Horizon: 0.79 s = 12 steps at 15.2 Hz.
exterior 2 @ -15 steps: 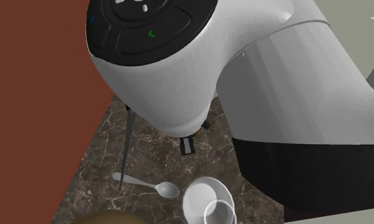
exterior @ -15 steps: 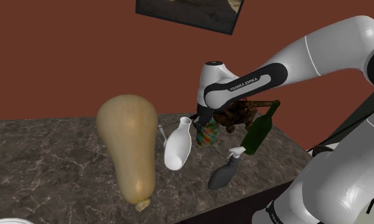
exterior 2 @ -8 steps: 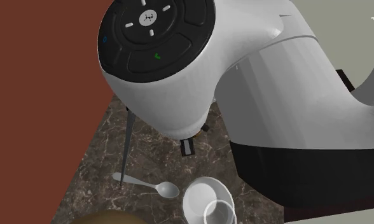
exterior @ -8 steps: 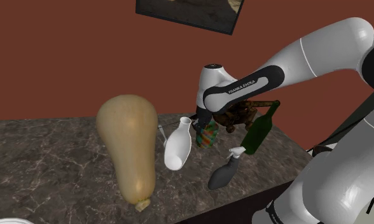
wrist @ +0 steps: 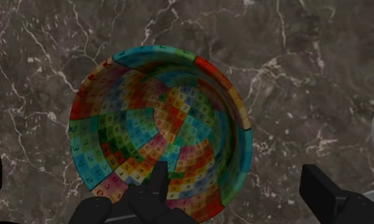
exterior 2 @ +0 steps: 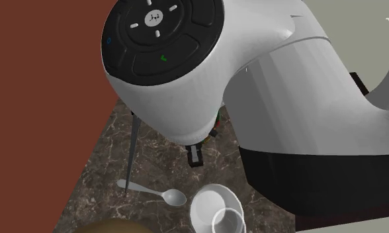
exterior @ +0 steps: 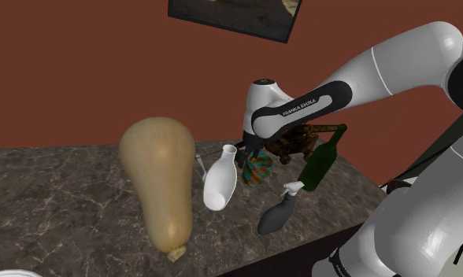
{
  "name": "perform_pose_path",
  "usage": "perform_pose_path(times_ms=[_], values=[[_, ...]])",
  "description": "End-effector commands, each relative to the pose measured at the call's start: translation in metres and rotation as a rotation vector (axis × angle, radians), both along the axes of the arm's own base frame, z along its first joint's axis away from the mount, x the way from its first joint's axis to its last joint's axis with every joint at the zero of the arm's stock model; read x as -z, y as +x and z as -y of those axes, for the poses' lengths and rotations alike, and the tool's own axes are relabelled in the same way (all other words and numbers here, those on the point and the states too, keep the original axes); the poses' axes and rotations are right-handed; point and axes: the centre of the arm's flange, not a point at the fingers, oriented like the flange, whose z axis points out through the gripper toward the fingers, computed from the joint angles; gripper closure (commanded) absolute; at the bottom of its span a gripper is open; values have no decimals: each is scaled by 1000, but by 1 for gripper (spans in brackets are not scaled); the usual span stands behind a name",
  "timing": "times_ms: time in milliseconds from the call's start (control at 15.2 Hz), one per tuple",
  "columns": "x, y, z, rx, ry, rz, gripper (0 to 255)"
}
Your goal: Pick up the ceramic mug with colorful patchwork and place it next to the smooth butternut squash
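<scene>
The patchwork mug (wrist: 160, 130) lies just under my gripper (wrist: 236, 184), its mouth turned up to the camera. My fingers stand open and straddle its wall, one fingertip (wrist: 158, 181) inside the bowl and the other outside the rim; neither presses on it. In the shoulder view the mug (exterior: 258, 169) hangs tilted below the black hand, to the right of a white vase (exterior: 220, 182). The big tan butternut squash (exterior: 157, 181) lies further to that view's left on the dark marble counter (exterior: 57, 197).
A green bottle (exterior: 320, 161) and a grey spray bottle (exterior: 279, 212) stand to the right of the mug, with a brown object (exterior: 294, 143) behind. A spoon (exterior 2: 153, 192) lies by the vase (exterior 2: 213, 206). A red wall backs the counter.
The fingers have gone from shut to spread apart, letting go of the mug's wall. The mug now sits a touch lower and more tilted. The arm has barely moved.
</scene>
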Motion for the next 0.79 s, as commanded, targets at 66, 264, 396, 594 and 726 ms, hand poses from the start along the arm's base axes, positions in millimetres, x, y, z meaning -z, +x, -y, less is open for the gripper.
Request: perform_pose_path(times_ms=[66,264,396,594,726], values=[[-26,2,-3,0,0,0,0],[-50,3,-6,0,0,0,0],[-50,3,-6,0,0,0,0],[-50,3,-6,0,0,0,0],[-50,3,-6,0,0,0,0]])
